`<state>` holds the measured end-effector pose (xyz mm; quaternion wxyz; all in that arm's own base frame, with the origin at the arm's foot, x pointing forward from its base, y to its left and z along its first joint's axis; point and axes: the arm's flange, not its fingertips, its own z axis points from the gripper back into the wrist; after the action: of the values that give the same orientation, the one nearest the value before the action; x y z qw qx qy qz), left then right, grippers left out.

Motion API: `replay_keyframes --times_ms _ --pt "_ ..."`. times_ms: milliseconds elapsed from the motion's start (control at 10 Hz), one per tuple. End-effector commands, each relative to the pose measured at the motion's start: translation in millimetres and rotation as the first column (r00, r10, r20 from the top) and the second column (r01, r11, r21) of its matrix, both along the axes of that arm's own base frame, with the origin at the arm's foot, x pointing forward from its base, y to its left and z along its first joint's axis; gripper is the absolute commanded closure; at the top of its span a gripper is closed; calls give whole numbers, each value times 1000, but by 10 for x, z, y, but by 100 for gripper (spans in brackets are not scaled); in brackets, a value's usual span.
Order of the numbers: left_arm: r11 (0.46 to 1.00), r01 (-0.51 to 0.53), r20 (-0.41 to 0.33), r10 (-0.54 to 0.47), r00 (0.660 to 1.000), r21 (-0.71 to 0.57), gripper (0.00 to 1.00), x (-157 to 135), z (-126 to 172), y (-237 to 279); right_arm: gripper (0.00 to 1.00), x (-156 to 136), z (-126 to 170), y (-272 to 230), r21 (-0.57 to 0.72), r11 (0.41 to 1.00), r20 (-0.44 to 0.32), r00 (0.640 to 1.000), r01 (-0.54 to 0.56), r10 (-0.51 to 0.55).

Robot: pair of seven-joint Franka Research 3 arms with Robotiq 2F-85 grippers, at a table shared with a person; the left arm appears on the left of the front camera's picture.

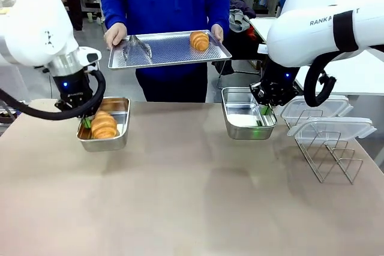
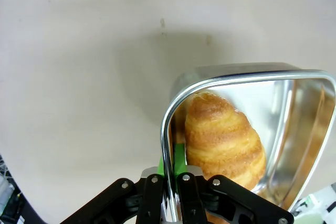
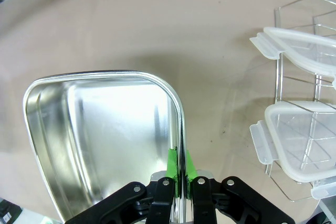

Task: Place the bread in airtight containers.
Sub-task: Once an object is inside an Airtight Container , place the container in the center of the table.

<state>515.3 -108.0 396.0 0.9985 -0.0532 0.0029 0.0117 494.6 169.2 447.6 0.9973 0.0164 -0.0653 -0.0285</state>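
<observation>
One croissant [image 1: 104,125] lies in the left steel tin [image 1: 123,125]; my left gripper [image 1: 88,121] is shut on that tin's near-left rim. The left wrist view shows green pads [image 2: 179,162] pinching the tin wall [image 2: 166,145] with the croissant [image 2: 223,140] just inside. The right tin [image 1: 240,128] is empty, and my right gripper [image 1: 264,110] is shut on its right rim, as the right wrist view shows at the tin's wall [image 3: 180,135]. A second croissant [image 1: 199,41] sits on the perforated tray [image 1: 162,52] that the person holds above the far edge.
Two clear plastic lids [image 1: 329,129] rest on a wire rack [image 1: 333,160] at the right, also seen as lids [image 3: 294,140] in the right wrist view. The person's hands [image 1: 115,33] grip the tray's ends. The near half of the table [image 1: 180,208] is bare.
</observation>
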Motion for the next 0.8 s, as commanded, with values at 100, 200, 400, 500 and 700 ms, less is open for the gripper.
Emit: replay_keyframes --times_ms 100,200,400,500,700 --pt "999 46 0 -46 999 -11 97 129 -355 50 96 -1 39 -3 1 1000 10 1000 1 -1" --pt "998 61 -22 -62 998 -7 97 164 -449 37 96 -1 39 -3 1 1000 10 1000 1 -1" --pt "998 63 -47 -64 997 -16 97 202 -594 -3 96 -1 39 -3 1 1000 10 1000 1 -1" --pt "998 58 -53 -59 997 -17 97 231 -646 -12 96 -1 39 -3 1 1000 10 1000 1 -1" --pt "999 34 -52 -35 998 -23 97 220 -663 -12 96 -1 39 -3 1 1000 10 1000 1 -1"
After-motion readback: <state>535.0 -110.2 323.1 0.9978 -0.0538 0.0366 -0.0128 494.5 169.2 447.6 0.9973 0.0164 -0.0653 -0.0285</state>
